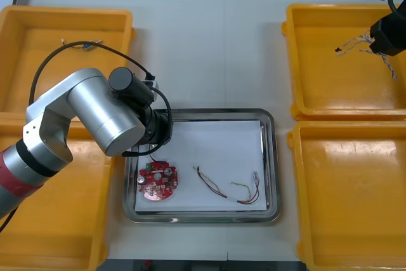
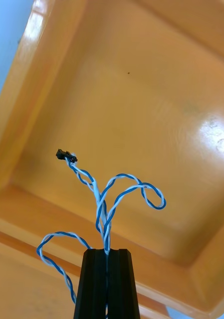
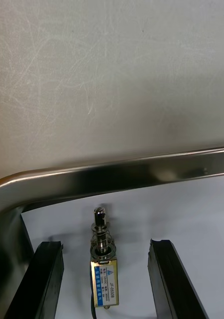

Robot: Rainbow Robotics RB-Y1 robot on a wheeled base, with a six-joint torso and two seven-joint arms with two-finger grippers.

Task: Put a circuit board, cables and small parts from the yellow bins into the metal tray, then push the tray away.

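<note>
Surface: light table (image 1: 209, 49), two yellow bins on each side, and the metal tray (image 1: 269, 157) between them, white inside.

Tray contents: we note one round red circuit board (image 1: 157, 181) in the near left corner. Two thin red and yellow cables (image 1: 212, 184) lie to its right on the white floor. They are apart from the board and just beside each other.

Left arm (image 1: 95, 112): it reaches over the tray's far left corner. In its wrist view the left gripper (image 3: 104, 243) stands wide, one finger on each side of a small metal part (image 3: 104, 271). We see white floor between the part and each finger, so nothing is gripped. The part lies on the tray floor just inside the shiny rim (image 3: 117, 174), close to the corner. It has a blue and gold label, and a sprung pin points toward the rim.

Right arm: the right gripper (image 1: 384, 49) is over the far right bin (image 1: 298, 61). In its wrist view the right gripper's fingers (image 2: 94, 279) are pressed together on a twisted blue and white cable (image 2: 104, 209). The strands rise from the fingertips in loops, and one strand ends in a small black connector (image 2: 62, 154). The bin floor lies behind the cable; we cannot tell whether any strand touches it. From the front, the loose ends spread out from the gripper above the bin.

Other: a small part with thin, light wires lies in the far left bin (image 1: 63, 17).
</note>
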